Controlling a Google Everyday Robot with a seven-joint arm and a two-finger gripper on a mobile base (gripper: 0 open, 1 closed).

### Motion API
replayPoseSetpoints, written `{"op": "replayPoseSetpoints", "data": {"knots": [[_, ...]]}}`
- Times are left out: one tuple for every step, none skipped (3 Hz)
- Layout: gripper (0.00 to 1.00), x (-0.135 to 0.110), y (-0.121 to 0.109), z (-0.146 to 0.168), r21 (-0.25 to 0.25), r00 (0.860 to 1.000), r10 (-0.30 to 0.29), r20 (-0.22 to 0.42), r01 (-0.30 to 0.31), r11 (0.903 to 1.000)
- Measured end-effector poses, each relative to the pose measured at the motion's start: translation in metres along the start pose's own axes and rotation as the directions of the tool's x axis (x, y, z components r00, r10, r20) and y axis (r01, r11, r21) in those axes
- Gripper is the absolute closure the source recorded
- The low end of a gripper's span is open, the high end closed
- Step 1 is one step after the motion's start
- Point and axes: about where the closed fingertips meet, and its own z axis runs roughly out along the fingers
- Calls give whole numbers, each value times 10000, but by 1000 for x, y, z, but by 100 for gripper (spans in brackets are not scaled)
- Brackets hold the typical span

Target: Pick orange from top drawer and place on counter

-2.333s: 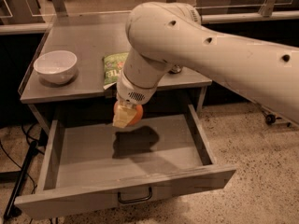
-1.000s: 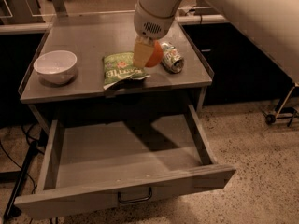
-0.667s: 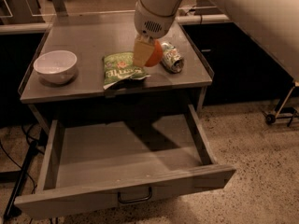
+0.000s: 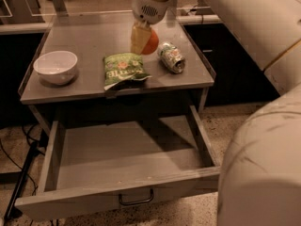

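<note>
My gripper (image 4: 142, 40) over the surface (image 4: 89, 36), pinching the orange (image 4: 152, 43), orange between bag (image 4: 123, 68) and can (image 4: 171, 57), contact with surface cannot tell, bowl (image 4: 55, 66) well apart, drawer (image 4: 70, 204) below pulled open.

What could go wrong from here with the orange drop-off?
1. The gripper holds the orange at the counter, in the narrow gap between the chip bag and the can. Lowering or releasing it could nudge either one, and the can lies on its side, so it may roll.
2. The orange is round. Once released, it might roll to the front edge and drop into the open top drawer below.
</note>
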Motion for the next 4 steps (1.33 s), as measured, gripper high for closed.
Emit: {"op": "replayPoseSetpoints", "data": {"knots": [[100,-12,-37,-16,428,9996,-93,255,82,9990],[100,-14,-40,-21,561,9993,-88,364,67,9984],[100,-13,-56,-10,590,9992,-137,372,115,9982],[100,-12,-108,4,1167,9986,-212,488,154,9931]]}}
